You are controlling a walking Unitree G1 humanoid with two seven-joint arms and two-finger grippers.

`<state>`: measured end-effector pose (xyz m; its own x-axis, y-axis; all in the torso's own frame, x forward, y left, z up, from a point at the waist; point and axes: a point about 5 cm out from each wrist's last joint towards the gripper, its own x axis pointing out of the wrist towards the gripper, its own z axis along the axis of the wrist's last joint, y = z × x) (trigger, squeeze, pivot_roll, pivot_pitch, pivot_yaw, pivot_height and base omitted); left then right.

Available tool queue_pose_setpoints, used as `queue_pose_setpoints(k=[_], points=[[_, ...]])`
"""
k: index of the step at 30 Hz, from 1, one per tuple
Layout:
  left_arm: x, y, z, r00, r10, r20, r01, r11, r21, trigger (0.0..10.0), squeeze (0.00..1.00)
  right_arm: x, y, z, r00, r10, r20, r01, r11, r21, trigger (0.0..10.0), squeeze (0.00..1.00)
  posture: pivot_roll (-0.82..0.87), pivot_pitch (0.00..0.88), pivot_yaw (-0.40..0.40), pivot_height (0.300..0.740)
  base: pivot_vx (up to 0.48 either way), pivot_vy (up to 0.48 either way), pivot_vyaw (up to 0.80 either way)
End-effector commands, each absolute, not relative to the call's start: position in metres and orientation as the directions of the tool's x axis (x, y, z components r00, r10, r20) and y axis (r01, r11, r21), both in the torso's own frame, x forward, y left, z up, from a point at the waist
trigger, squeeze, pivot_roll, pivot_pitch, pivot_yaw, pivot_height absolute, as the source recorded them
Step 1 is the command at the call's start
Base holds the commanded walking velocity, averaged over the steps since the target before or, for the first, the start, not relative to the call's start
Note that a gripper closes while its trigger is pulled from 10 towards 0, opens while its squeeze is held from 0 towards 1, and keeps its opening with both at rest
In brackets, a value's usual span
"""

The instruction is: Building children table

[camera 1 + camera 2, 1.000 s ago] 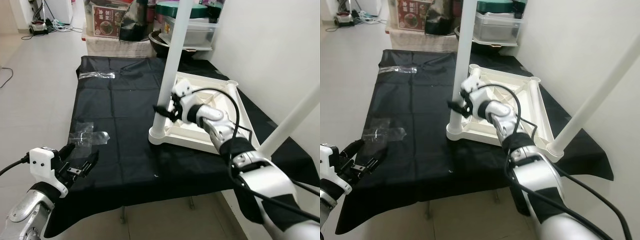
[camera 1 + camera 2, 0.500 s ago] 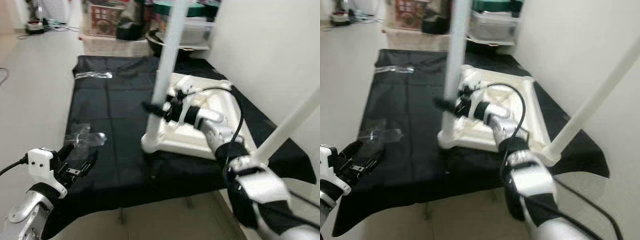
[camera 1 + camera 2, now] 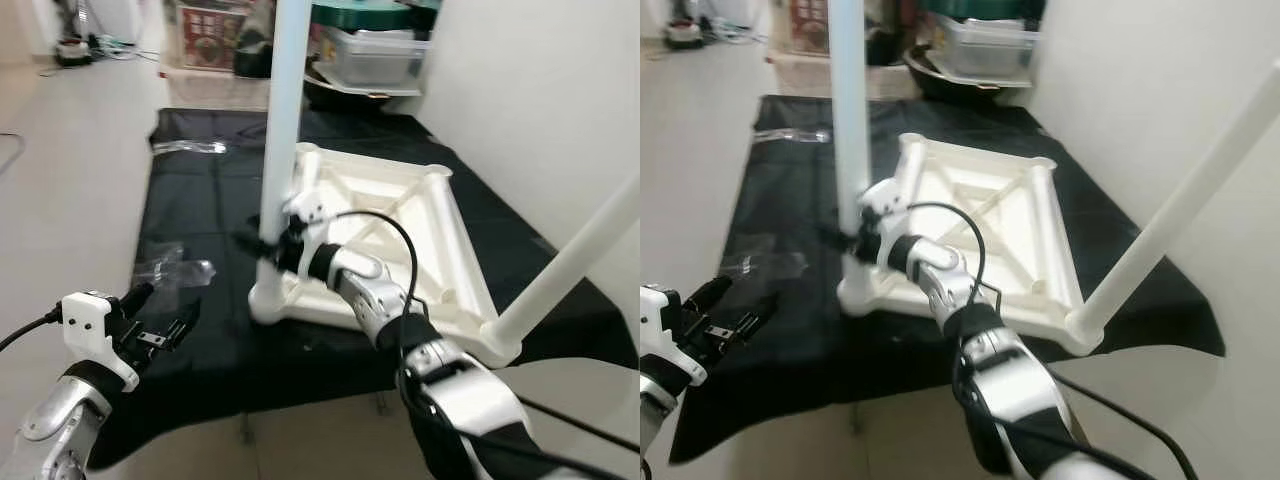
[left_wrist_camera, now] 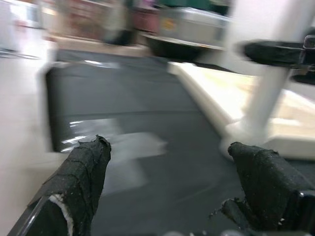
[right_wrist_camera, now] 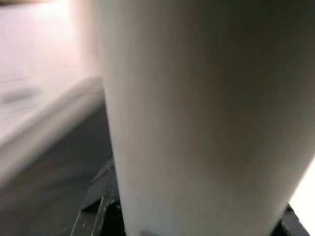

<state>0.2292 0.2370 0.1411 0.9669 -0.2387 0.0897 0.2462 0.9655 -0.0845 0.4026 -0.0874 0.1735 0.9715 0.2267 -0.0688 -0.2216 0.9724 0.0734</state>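
A white children's table (image 3: 440, 215) lies upside down on a black cloth (image 3: 200, 210). One white leg (image 3: 280, 120) stands upright in its near-left corner. A second leg (image 3: 570, 270) rises slanting from the near-right corner. My right gripper (image 3: 264, 243) is shut on the upright leg just above its base, and in the right wrist view the leg (image 5: 197, 98) sits close between the fingers. My left gripper (image 3: 165, 305) hangs open and holds nothing, low at the cloth's front-left edge, well apart from the table; its fingers (image 4: 83, 172) frame the cloth.
Crumpled clear plastic wrap (image 3: 175, 270) lies on the cloth ahead of my left gripper, and another piece (image 3: 190, 148) lies far back. Boxes, a bin and a pan (image 3: 370, 60) crowd the far end. A white wall runs along the right, and bare floor (image 3: 70, 150) along the left.
The table frame has slid and turned left and toward me on the cloth, its gripped leg moving with my right gripper. The left gripper has stayed put.
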Motion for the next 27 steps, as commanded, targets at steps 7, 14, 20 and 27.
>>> queue_pose_setpoints(k=[7,14,20,27], points=[[0.227,0.237,0.142,0.965,-0.246,0.097,0.254,0.963,-0.089,10.0,0.00,0.364,-0.217,0.117,0.793,-0.528,-0.305,0.532,0.843,-0.076,0.0,0.00,0.10,0.000,-0.125,0.740,0.000,0.000,0.00],[0.229,0.239,0.141,0.962,-0.257,0.088,0.265,0.960,-0.087,10.0,0.00,0.368,-0.150,0.142,0.990,-0.066,-0.125,0.086,0.984,0.158,10.0,0.00,0.09,0.000,-0.114,0.740,0.000,0.000,0.00],[0.230,0.239,0.140,0.965,-0.249,0.086,0.256,0.963,-0.084,10.0,0.00,0.390,-0.136,0.173,0.990,0.137,-0.028,-0.129,0.971,0.202,10.0,0.00,0.11,0.000,-0.128,0.740,0.000,0.000,0.00],[0.233,0.239,0.141,0.963,-0.254,0.089,0.262,0.962,-0.084,10.0,0.00,0.390,-0.123,0.247,0.780,0.581,0.231,-0.622,0.759,0.193,10.0,0.00,0.11,0.000,-0.127,0.740,0.000,0.000,0.00]])
